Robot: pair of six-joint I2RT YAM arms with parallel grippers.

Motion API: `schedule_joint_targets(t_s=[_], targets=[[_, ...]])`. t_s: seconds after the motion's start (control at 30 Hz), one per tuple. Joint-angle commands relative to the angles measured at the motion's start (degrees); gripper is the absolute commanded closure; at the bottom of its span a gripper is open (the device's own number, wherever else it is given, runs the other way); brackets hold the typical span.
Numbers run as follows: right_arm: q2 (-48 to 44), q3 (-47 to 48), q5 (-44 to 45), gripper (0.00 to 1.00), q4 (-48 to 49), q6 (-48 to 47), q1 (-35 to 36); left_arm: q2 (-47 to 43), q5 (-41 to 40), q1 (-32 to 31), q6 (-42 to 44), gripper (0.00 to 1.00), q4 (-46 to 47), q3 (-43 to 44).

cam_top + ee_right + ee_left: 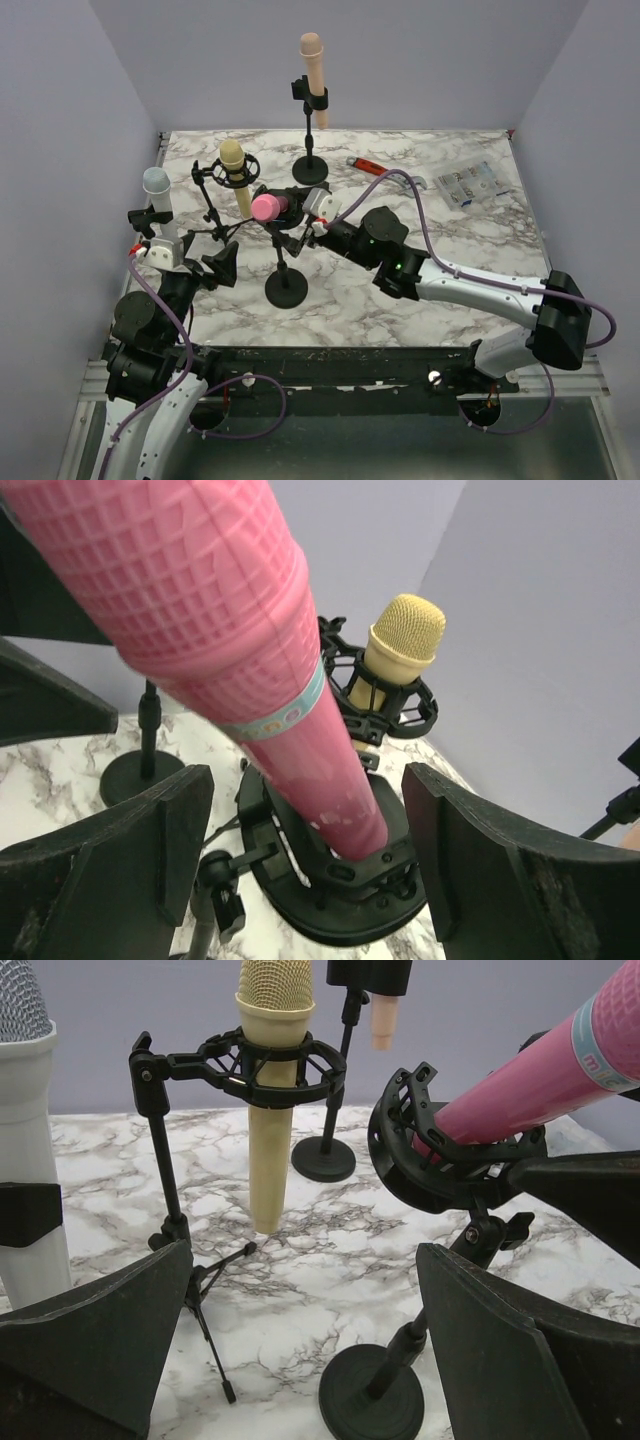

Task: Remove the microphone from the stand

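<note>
A pink microphone [268, 207] lies tilted in a black shock mount [330, 880] on a stand with a round base [287, 288]. My right gripper [300, 232] is open and straddles the microphone's lower body. In the right wrist view the pink microphone [250, 650] runs between the fingers [150, 840] with gaps on both sides. My left gripper [218, 264] is open and empty, at the stand's left. In the left wrist view the stand base [372, 1400] sits between its fingers [520, 1350], and the pink microphone [540, 1080] is above right.
A yellow microphone [234, 165] hangs in a tripod shock mount just left of the pink one. A white microphone [157, 195] stands at the left edge. A peach microphone [313, 62] stands on a tall stand at the back. A red item [365, 165] and a plastic packet [470, 183] lie at the back right.
</note>
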Motion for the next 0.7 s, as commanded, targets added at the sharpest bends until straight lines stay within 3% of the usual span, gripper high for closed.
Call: schedule_joint_targets(t_s=[0.0, 0.43, 0.67], targets=[[2.1, 3.5, 0.4, 0.18, 5.4, -1.1, 0.3, -0.6, 1.0, 0.4, 0.6, 0.01, 1.4, -0.4], [5.0, 4.7, 2.6, 0.28, 8.5, -4.3, 0.4, -0.5, 0.9, 0.5, 0.7, 0.01, 1.5, -0.5], [6.3, 4.6, 2.6, 0.4, 10.7, -5.6, 0.4, -0.2, 1.0, 0.5, 0.8, 0.01, 1.6, -0.6]])
